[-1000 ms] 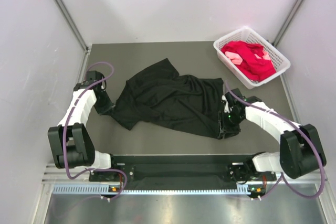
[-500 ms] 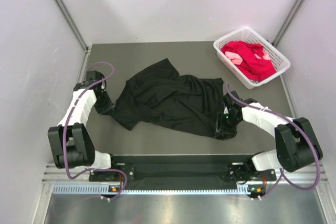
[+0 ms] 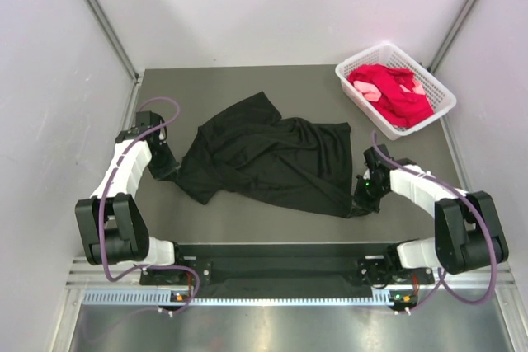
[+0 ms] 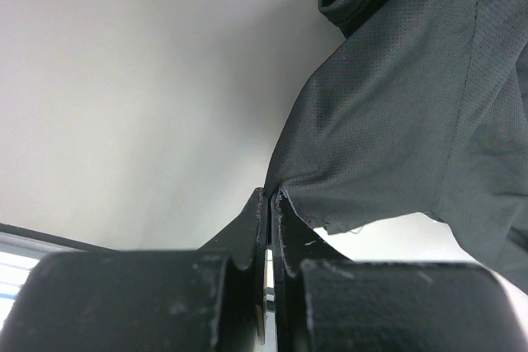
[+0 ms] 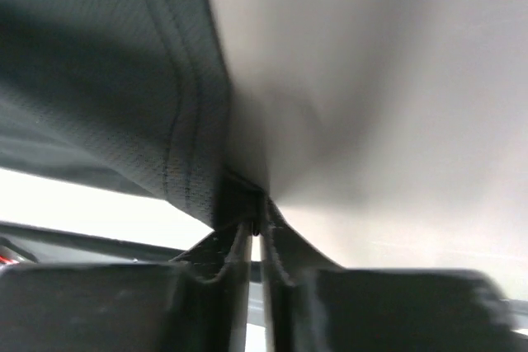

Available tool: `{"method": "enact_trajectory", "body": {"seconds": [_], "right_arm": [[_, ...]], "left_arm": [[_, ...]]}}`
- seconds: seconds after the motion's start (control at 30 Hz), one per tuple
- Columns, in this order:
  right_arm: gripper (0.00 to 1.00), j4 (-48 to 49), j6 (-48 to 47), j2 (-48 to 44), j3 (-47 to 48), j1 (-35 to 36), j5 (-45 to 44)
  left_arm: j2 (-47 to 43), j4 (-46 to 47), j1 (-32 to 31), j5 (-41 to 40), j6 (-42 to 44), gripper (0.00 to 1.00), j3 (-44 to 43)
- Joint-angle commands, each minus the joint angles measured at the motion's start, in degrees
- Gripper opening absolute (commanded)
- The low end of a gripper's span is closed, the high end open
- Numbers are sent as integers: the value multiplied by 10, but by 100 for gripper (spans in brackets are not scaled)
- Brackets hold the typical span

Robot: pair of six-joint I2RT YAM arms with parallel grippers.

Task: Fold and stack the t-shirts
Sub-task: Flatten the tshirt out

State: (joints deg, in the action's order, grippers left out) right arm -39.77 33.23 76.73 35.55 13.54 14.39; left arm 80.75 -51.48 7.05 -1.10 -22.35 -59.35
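The large black t-shirt (image 3: 264, 158) lies rumpled across the middle of the table. My left gripper (image 3: 162, 164) is shut on its left edge; in the left wrist view the cloth (image 4: 396, 121) runs out of the closed tips (image 4: 271, 195). My right gripper (image 3: 363, 202) is shut on the shirt's lower right corner; in the right wrist view the hemmed edge (image 5: 165, 105) leads into the closed tips (image 5: 257, 222). Red and pale pink t-shirts (image 3: 389, 93) lie bunched in the white lattice basket (image 3: 440, 113) at the back right.
The dark table (image 3: 206, 88) is walled by pale panels on three sides. The black base rail (image 3: 272, 255) runs along the near edge between the arm bases. The basket stands close to the right wall.
My right gripper has moved down and closed on the shirt's lower right corner. The left arm has not moved.
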Motion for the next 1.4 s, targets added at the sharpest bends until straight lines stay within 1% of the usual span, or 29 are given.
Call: {"method": "enact_trajectory", "body": {"seconds": [0.0,0.17,0.27,0.37,0.43,0.57,0.63,0.7,0.83,0.87,0.9,0.93,0.97,1.03,1.07,1.13,1.17,1.2,1.23,1.27,1.3,1.37], "right_arm": [[0,6,-19,-14,6,-20,-18],[0,-37,-39,-47,24,-35,-35],[0,-79,-51,-85,45,-43,-52],[0,-104,-62,-98,58,-45,-39],[0,-113,-67,-103,51,-44,-11],[0,-103,-69,-119,31,-43,19],[1,-92,-78,-113,38,-44,28],[0,-90,-83,-95,73,-43,28],[0,-90,-84,-53,180,-44,31],[0,-92,-83,-31,232,-44,33],[0,-94,-82,-18,259,-44,35],[0,-99,-83,-5,287,-44,37],[0,-110,-82,23,340,-44,40],[0,-119,-82,48,391,-43,45],[0,-123,-83,71,437,-43,48],[0,-137,-84,93,484,-42,51],[0,-142,-83,115,534,-43,53],[0,-152,-82,124,561,-43,55],[0,-155,-75,133,589,-43,60],[0,-158,-70,144,639,-43,64],[0,-159,-57,148,662,-43,72],[0,-167,-48,156,725,-44,77]], "left_arm": [[-6,0,0,0,8,0,-4],[-16,-10,0,-19,5,0,-4],[-29,-19,2,-33,-7,0,-2],[-53,-20,4,-36,-21,0,5],[-71,-21,9,-30,-34,0,13],[-87,-31,21,-2,-57,0,21],[-97,-27,26,29,-61,0,17],[-104,-24,27,43,-60,0,6],[-103,-32,29,58,-66,0,-59],[-97,-40,28,62,-68,0,-98],[-92,-42,28,64,-74,0,-117],[-81,-42,29,67,-77,0,-157],[-75,-40,28,75,-79,0,-177],[-54,-34,28,81,-86,0,-218],[-48,-35,28,84,-88,0,-262],[-32,-23,28,89,-101,0,-318],[-29,-13,28,91,-105,0,-333],[-25,-5,28,95,-117,0,-350],[-16,-3,29,99,-123,0,-391],[-10,-2,28,103,-128,0,-411],[-3,-2,28,110,-139,0,-448],[-4,5,28,115,-148,0,-475]]}}
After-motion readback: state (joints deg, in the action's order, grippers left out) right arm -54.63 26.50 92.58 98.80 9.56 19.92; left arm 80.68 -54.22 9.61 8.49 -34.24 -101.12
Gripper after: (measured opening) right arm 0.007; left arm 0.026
